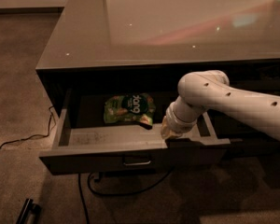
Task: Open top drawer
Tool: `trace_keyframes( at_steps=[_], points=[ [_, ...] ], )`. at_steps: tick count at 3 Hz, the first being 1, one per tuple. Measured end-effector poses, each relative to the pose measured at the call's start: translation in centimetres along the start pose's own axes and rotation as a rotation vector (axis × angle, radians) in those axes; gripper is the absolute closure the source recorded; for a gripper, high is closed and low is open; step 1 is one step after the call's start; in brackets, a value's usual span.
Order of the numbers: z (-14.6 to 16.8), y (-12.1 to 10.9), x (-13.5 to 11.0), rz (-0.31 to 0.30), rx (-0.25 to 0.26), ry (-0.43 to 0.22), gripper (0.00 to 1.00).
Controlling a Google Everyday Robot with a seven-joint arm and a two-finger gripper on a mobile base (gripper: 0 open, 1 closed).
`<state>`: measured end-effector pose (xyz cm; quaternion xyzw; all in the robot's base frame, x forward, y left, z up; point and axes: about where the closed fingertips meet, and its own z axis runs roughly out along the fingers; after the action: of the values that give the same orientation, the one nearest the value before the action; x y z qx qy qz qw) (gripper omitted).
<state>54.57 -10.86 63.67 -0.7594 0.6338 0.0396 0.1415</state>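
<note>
Camera view: gripper (pixel 170 130) perhaps beside bag (pixel 128 109)

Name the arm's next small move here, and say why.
Probably keep pulling the drawer further out toward the front. The top drawer already stands well out, its pale floor and a green snack bag exposed, and the gripper sits at that edge, near the pull, so it can pull the drawer further open.
</note>
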Motion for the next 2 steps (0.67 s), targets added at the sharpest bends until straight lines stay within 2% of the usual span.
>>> trace_keyframes(
  at_steps=[1,2],
  points=[
    [-0.1,0.0,0.0,0.000,0.000,0.000,1.00],
    [-0.8,2.4,-0.3,0.014,0.004,0.015,1.00]
  ],
)
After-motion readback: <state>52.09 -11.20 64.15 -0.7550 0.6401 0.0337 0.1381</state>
